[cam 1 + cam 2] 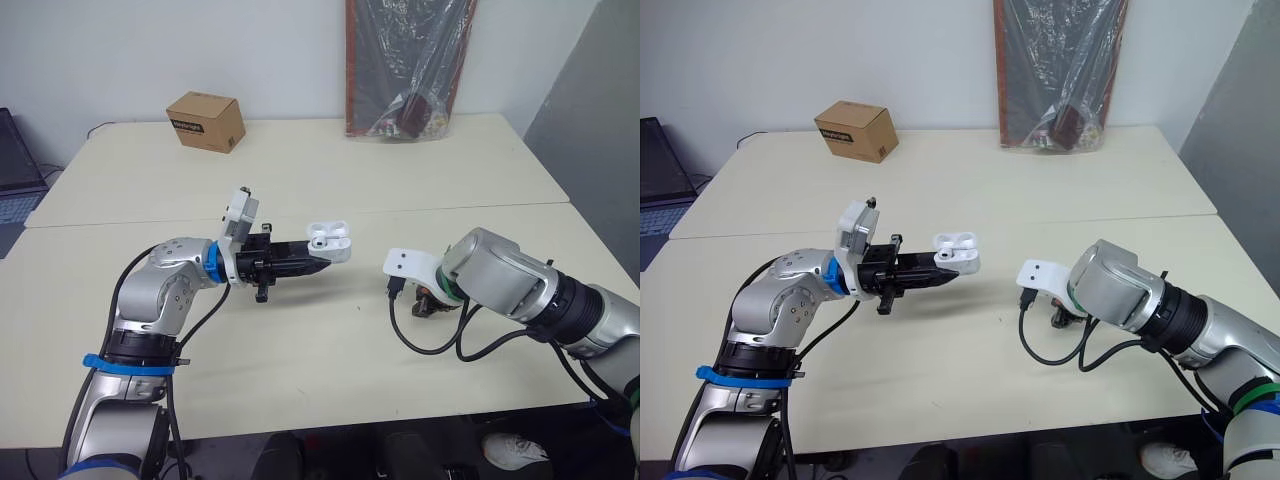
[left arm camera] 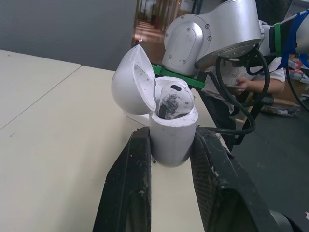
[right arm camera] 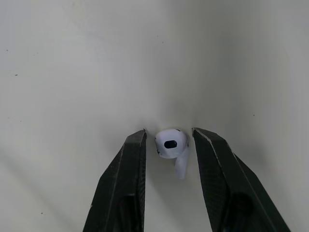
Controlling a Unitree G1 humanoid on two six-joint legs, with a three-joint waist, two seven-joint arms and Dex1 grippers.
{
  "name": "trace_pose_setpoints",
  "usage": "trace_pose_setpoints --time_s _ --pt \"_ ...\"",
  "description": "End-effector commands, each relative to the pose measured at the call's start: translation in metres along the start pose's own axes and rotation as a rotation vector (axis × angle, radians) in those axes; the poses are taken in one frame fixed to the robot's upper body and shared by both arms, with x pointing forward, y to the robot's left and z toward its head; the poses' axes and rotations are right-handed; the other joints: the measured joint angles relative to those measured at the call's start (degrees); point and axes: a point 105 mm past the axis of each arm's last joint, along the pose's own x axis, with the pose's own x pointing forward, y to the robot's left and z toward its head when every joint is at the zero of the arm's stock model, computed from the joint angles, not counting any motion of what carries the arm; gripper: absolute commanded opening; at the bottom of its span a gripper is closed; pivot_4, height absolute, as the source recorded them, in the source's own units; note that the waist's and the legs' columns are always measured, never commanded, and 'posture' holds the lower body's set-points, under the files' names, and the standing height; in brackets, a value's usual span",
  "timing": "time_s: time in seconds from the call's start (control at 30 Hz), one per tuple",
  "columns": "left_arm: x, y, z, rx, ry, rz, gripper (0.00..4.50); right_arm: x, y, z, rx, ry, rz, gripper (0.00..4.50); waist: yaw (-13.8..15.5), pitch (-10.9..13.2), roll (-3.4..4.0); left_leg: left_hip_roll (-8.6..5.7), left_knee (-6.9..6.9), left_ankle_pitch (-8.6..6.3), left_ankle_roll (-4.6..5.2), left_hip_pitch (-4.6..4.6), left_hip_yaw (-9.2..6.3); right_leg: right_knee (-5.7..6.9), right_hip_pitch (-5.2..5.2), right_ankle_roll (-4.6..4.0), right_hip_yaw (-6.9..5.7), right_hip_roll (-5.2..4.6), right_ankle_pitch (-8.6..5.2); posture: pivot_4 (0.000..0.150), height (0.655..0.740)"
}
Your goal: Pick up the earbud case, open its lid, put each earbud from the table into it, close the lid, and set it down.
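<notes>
The left gripper (image 1: 318, 262) is clamped on the lower body of the white earbud case (image 2: 172, 137), one black finger pressed to each side. It holds the case in the air above the middle of the table (image 1: 300, 380), just on the near side of the seam between the two tabletops. The lid (image 2: 133, 79) is swung back open, and a seated earbud (image 2: 171, 99) sits in the case with its rounded head standing above the rim.

The right gripper (image 3: 169, 133) is down at the table surface, to the right of the case and a little nearer the front edge. Its fingers are parted and bracket the loose earbud (image 3: 171, 145), which lies flat on the tabletop between them. There is a thin gap on each side, so neither finger touches it. From the head views the right arm's white wrist mount (image 1: 408, 263) and silver forearm cover that earbud. A black cable (image 1: 430, 345) loops from the wrist onto the table just beside the gripper.

In the left wrist view the right arm's silver joint rises close behind the open case, and a person's hand (image 2: 241, 86) shows past it, beyond the table.

A small cardboard box (image 1: 206, 121) sits near the far left corner, well apart from both grippers. A plastic-wrapped board (image 1: 405, 65) leans against the wall at the far edge.
</notes>
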Motion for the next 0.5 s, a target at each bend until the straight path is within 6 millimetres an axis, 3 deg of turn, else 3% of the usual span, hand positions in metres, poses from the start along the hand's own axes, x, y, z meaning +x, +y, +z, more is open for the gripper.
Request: trace_pose_setpoints --time_s 0.03,0.17,0.3,0.5 --pt "0.0028 -0.0029 0.0087 0.048 -0.006 -0.014 0.79 -0.0017 -0.0022 -0.0011 -0.01 0.009 -0.02 1.55 0.0 0.0 0.0 0.0 0.0 0.0 0.0 0.0 0.0 0.0 0.0 0.0 0.0 0.0 0.0 0.15 0.74" --pt "0.0032 -0.0029 0.0085 0.046 -0.007 -0.013 0.79 -0.0014 -0.0019 -0.0017 -0.014 0.012 -0.018 1.55 0.0 0.0 0.0 0.0 -0.01 0.0 0.0 -0.01 0.0 -0.02 0.0 0.0 0.0 0.0 0.0 0.15 0.74" --pt "0.0032 -0.003 0.0081 0.045 -0.008 -0.011 0.79 -0.0017 -0.0014 -0.0023 -0.016 0.015 -0.015 0.38 0.0 0.0 0.0 0.0 -0.01 0.0 0.0 -0.01 0.0 -0.03 0.0 0.01 0.0 0.0 0.0 0.15 0.74" --pt "0.0035 -0.004 0.0077 0.045 -0.009 -0.012 0.79 -0.0024 0.0005 -0.0034 -0.016 0.017 -0.008 0.36 0.0 0.0 0.0 0.0 -0.01 0.0 0.0 -0.02 0.0 -0.03 0.0 0.01 0.0 0.0 -0.01 0.15 0.74"
